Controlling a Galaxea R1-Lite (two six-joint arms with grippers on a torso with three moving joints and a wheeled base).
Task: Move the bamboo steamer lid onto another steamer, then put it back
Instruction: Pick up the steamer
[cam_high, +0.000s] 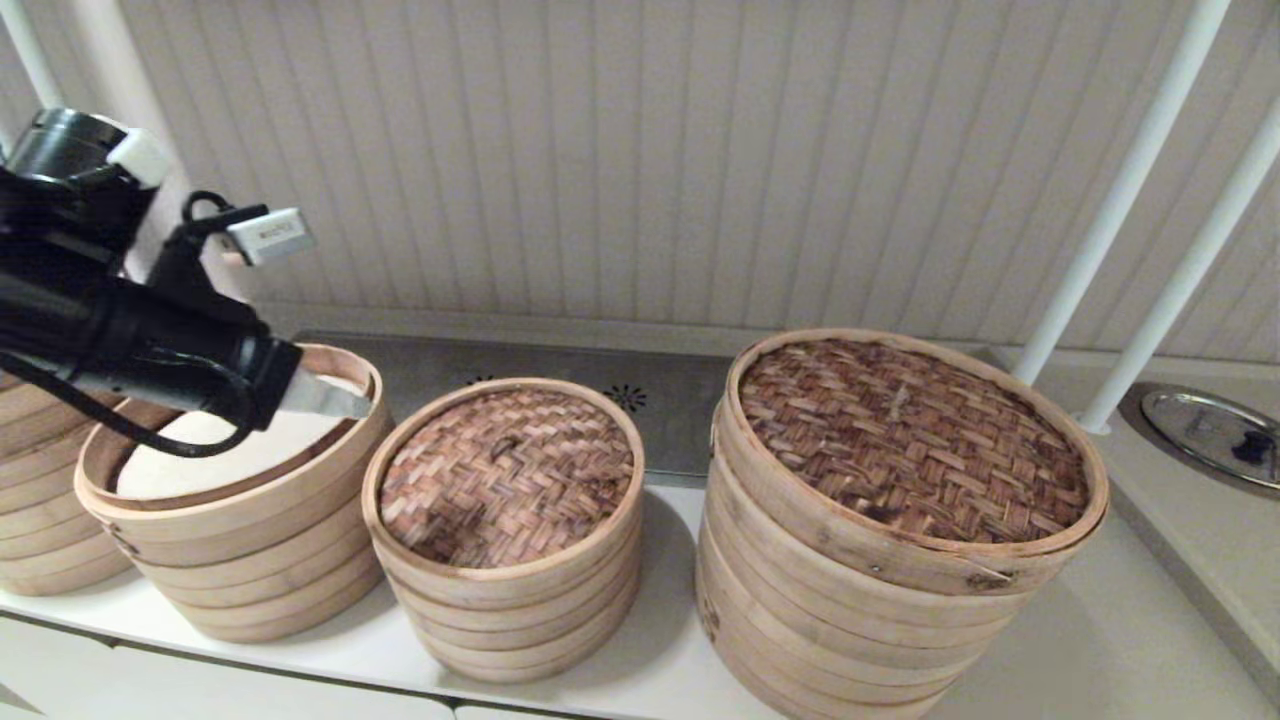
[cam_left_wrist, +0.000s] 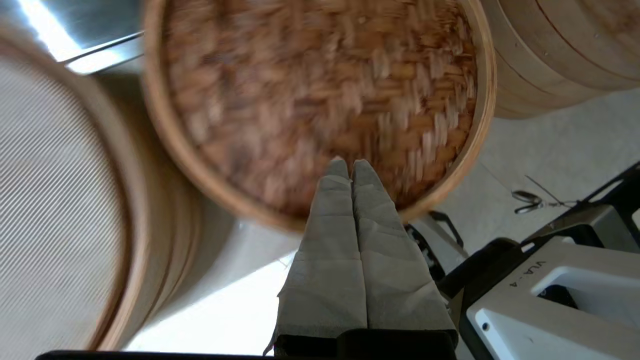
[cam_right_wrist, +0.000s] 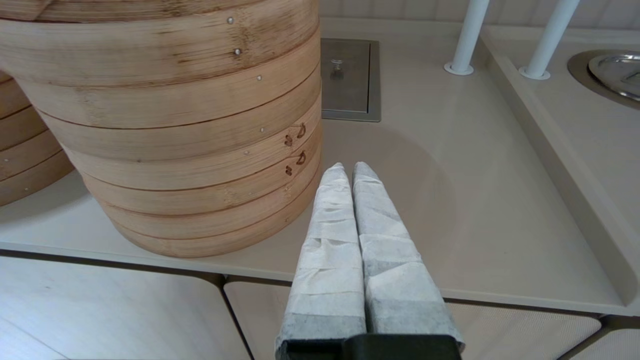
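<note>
My left gripper (cam_left_wrist: 346, 167) has its padded fingers pressed together, holding nothing, and hovers above the near rim of the bamboo steamer lid (cam_high: 508, 475). The lid sits on the middle stack just ahead of the tips. Beside the gripper, the open steamer with the white liner (cam_high: 235, 455) waits uncovered; I judge it the destination. My right gripper (cam_right_wrist: 348, 170), likewise closed and empty, idles low beside the widest steamer stack (cam_right_wrist: 175, 125).
</note>
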